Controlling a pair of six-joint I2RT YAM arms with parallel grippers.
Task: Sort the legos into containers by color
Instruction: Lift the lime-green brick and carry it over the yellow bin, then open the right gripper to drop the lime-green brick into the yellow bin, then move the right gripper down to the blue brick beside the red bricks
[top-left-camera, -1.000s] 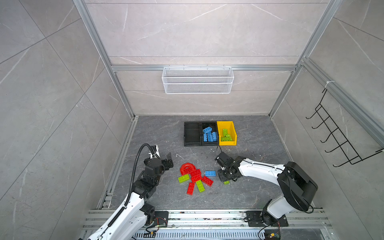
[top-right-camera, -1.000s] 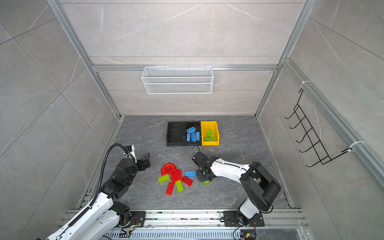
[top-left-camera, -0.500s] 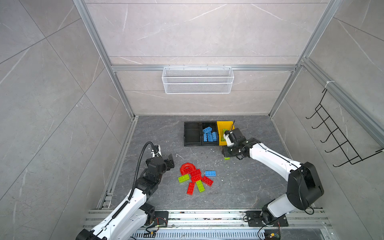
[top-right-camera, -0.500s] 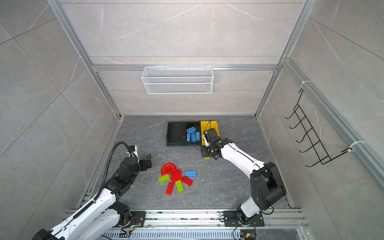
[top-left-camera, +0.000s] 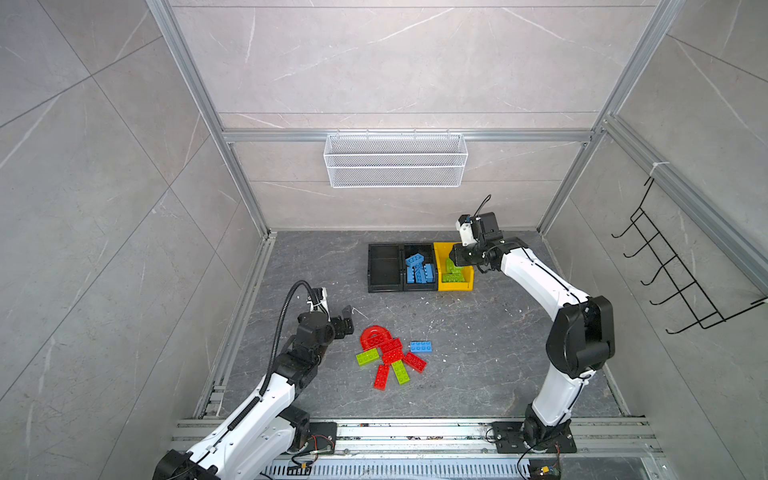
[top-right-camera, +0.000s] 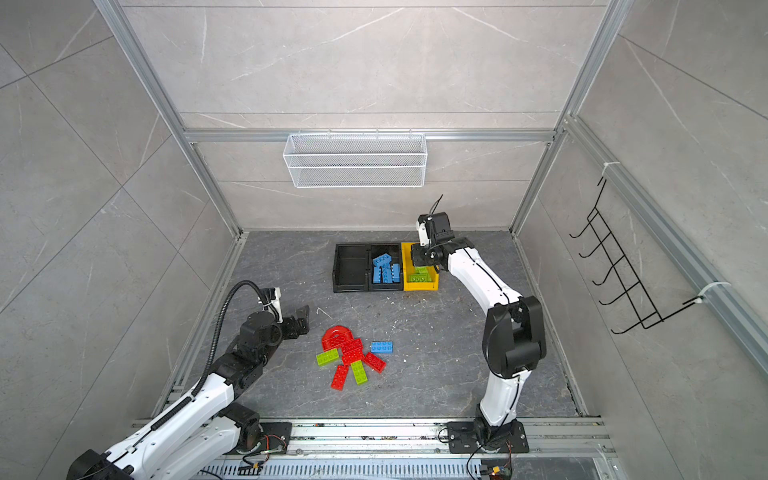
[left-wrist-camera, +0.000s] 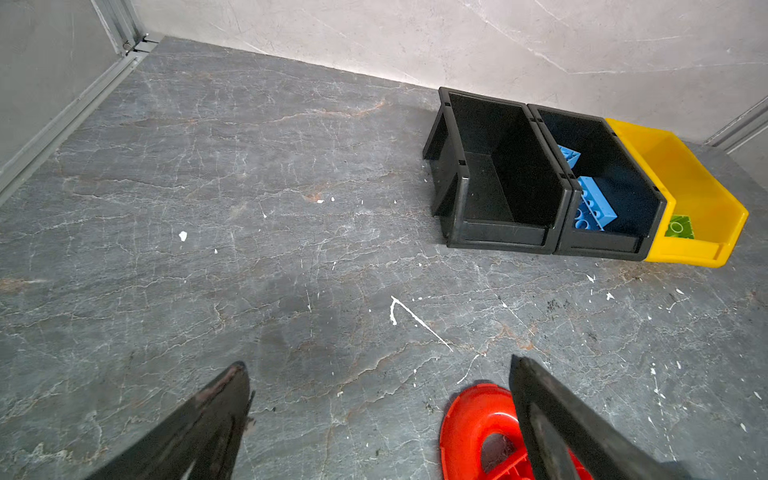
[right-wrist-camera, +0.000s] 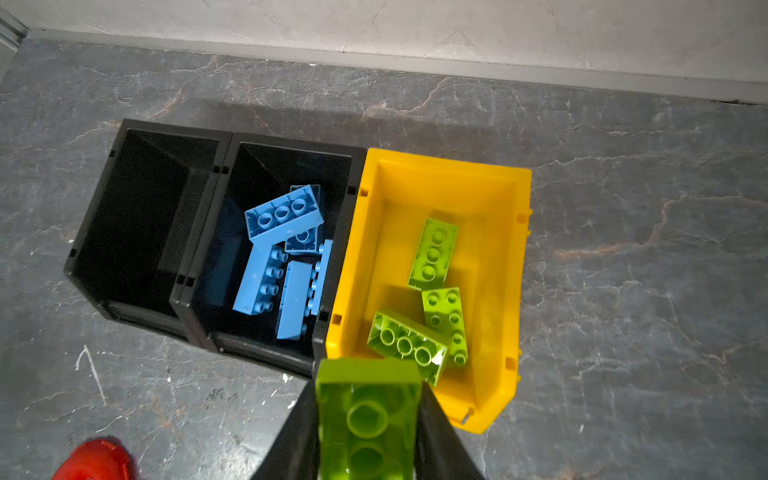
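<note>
My right gripper (right-wrist-camera: 368, 395) is shut on a lime green lego (right-wrist-camera: 368, 419) and hangs over the front of the yellow container (right-wrist-camera: 498, 249), which holds three green legos (right-wrist-camera: 432, 253). In both top views this gripper (top-left-camera: 457, 258) sits above that container (top-right-camera: 419, 286). The middle black container (top-left-camera: 419, 248) holds several blue legos (right-wrist-camera: 282, 216); the left black one (top-left-camera: 384, 266) is empty. On the floor lie a red arch (top-left-camera: 374, 333), red bricks (top-left-camera: 390, 351), two green bricks (top-left-camera: 367, 357) and a blue one (top-left-camera: 420, 346). My left gripper (left-wrist-camera: 376, 365) stands open beside the arch (left-wrist-camera: 469, 424).
A white wire basket (top-left-camera: 395, 160) hangs on the back wall. A black hook rack (top-left-camera: 673, 282) is fixed to the right wall. An aluminium rail (top-left-camera: 415, 432) with both arm bases runs along the front edge.
My right gripper has carried the green lego from the floor by the pile up and back to above the yellow container. The left arm has shifted slightly and stayed open.
</note>
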